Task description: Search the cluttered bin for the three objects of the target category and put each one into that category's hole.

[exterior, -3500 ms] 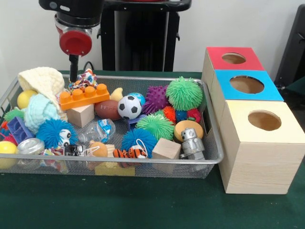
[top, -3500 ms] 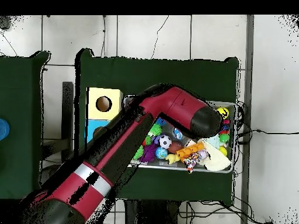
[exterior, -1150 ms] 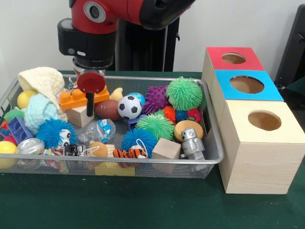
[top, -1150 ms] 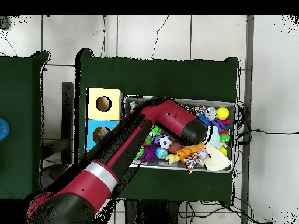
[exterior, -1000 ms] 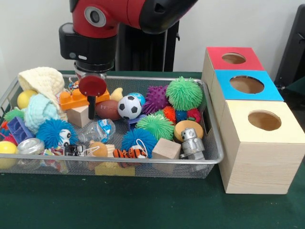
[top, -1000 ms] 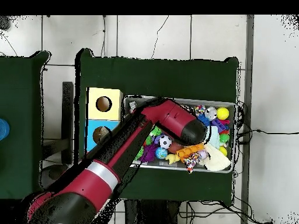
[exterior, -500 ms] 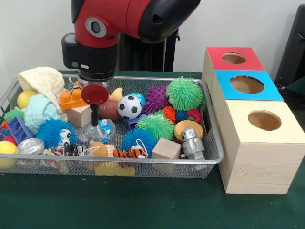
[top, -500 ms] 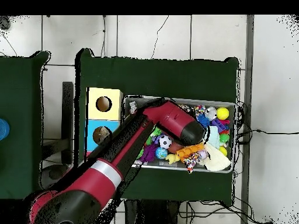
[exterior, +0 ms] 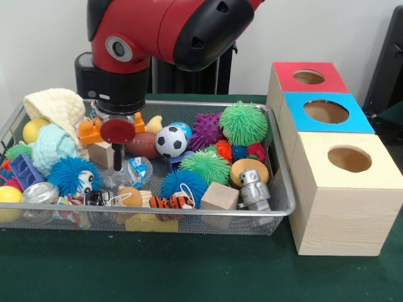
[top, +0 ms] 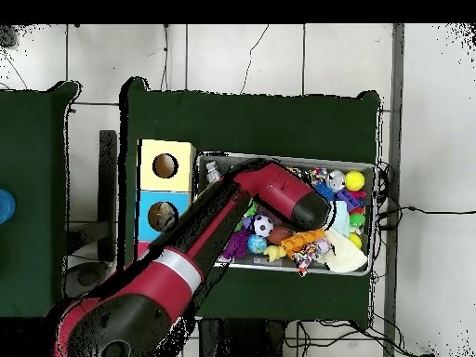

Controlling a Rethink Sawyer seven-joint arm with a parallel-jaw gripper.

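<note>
Since half a second ago the gripper (exterior: 117,165) has sunk lower into the wire bin (exterior: 280,207) and slid slightly toward the picture's left, so its black stem now reaches down beside the clear plastic toy (exterior: 134,171) in front of the wooden cube (exterior: 101,153). Whether the jaws are wide or narrow cannot be told: only a single dark stem under a red disc shows in the front view, and its tip is lost among the toys.

No target category is marked in the pictures, so the sought objects cannot be singled out; all the toys lie in the bin. Just beside the stem are the orange building brick (exterior: 92,133), partly covered by the wrist, and the brown football (exterior: 142,144). Farther along sit the small soccer ball (exterior: 170,141), the purple spiky ball (exterior: 206,129) and the green fuzzy ball (exterior: 243,123). Near the front rim lie a blue fuzzy ball (exterior: 68,174), a second wooden block (exterior: 220,196) and a grey robot figure (exterior: 253,188).

The arm (exterior: 170,31) comes down steeply, its red and black wrist hanging upright over the bin's left half. From overhead it crosses the bin diagonally and hides the toys under it.

Three boxes stand in a row touching the bin's side: yellow box (exterior: 346,182), blue box (exterior: 326,113), red box (exterior: 307,77), each with a round hole on top. In the overhead view the arm partly covers the blue box and all but a sliver of the red one.
</note>
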